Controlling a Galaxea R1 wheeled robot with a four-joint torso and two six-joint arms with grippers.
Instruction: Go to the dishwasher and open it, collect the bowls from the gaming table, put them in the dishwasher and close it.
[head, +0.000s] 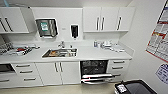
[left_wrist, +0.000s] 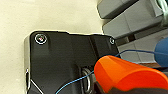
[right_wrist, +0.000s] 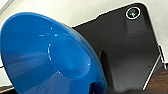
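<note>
Two bowls ride with the robot: the orange bowl (left_wrist: 130, 75) looms tilted in the left wrist view with the floor (left_wrist: 50, 15) behind it, and the blue bowl (right_wrist: 50, 57) shows its inside, tipped on edge, in the right wrist view. Whether either end effector is clenched on its bowl I cannot tell. Ahead, the dishwasher (head: 94, 71) sits under the white counter (head: 87, 53), right of the sink (head: 60, 53), its steel door partly lowered.
</note>
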